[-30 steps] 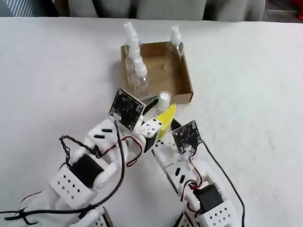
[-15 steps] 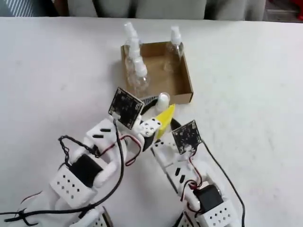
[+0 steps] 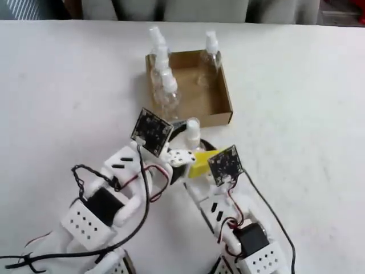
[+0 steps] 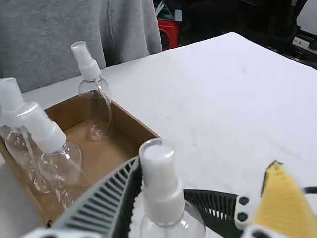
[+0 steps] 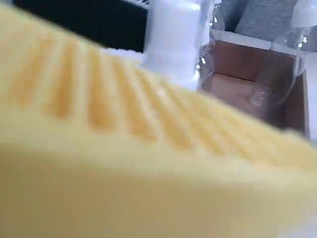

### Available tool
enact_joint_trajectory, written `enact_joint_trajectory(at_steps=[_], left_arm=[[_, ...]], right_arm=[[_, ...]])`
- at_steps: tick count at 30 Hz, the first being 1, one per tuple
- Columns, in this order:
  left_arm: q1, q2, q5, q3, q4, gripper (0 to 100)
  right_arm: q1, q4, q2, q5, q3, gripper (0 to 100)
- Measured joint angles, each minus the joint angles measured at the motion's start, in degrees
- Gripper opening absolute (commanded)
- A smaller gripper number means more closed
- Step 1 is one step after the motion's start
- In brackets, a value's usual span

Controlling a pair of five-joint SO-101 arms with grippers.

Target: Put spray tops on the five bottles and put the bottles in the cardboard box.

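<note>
Our right gripper (image 3: 201,164) has dropped off the top (image 3: 193,125) mid-frame; we cannot tell its jaws. Left gripper (image 3: 190,137) pinches the bottle (image 4: 173,225); box (image 3: 221,108) next.

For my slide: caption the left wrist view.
Left gripper holds a capped bottle beside the cardboard box of bottles.

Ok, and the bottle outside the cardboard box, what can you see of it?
The bottle looks like clear plastic, with a rounded body and a white spray top on its neck. It stands roughly upright just outside the cardboard box, at its near wall, held in the left gripper, whose black ribbed fingers flank it.
</note>
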Motion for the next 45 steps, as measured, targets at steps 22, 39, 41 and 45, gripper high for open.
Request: enact_joint_trajectory(at_steps=[22, 39, 41, 45], left_arm=[[-0.26, -22.24, 0.0, -0.09, 16.35, 7], [11.16, -22.33, 0.0, 22.86, 3.78, 2], [13.1, -22.51, 0.0, 24.35, 2.2, 2], [16.88, -22.51, 0.0, 25.93, -1.05, 2]], right_arm=[[11.34, -3.43, 0.0, -0.09, 0.0, 1.6], [16.44, -5.71, 0.09, -3.52, -8.53, 1.5], [16.26, -5.71, 0.0, -3.52, -10.2, 1.5], [12.04, -5.36, 0.0, -3.6, -11.43, 1.5]])
